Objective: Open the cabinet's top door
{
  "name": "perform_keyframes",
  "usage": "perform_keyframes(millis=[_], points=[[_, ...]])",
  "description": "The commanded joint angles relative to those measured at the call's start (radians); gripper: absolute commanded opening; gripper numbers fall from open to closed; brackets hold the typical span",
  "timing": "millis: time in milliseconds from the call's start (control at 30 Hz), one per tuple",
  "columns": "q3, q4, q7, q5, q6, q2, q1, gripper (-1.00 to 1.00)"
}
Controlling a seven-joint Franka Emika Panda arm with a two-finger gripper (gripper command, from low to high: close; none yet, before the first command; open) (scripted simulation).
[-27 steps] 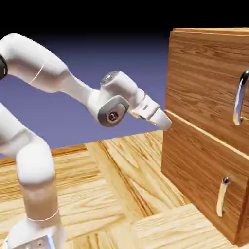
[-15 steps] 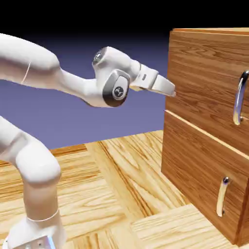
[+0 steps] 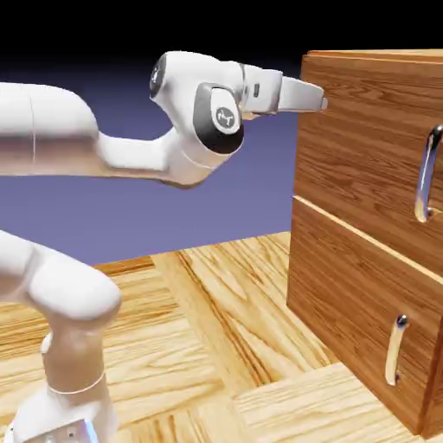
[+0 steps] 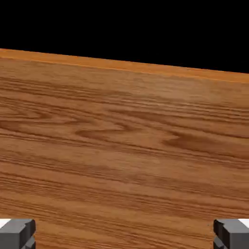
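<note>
Wood-grain brown, the cabinet [image 3: 372, 225] stands directly ahead of my gripper [image 3: 322, 102], its top door filling most of the hand view. The top door [image 3: 381, 147] sits right in front of the fingertips, its curved silver handle [image 3: 426, 177] well apart from them. My fingers [image 4: 17, 232] are spread fully wide, holding nothing.

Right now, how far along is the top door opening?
Done: nothing on the door itself; the top door sits flush and shut on the cabinet. In hand: the gripper is open and empty, level near the cabinet's upper left edge, and the hand view shows only wood grain between the fingertips. Left: reach the long silver handle, which is untouched, grip it and pull.
</note>
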Motion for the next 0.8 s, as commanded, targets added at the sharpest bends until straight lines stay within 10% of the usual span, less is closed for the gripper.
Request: perform_keyframes(millis=[0,767], points=[[-0.024,0.013,0.023,-0.044,0.0,-0.012,0.02,0.0],[-0.583,0.309,0.554,-1.044,0.007,-0.292,0.483,0.0]])
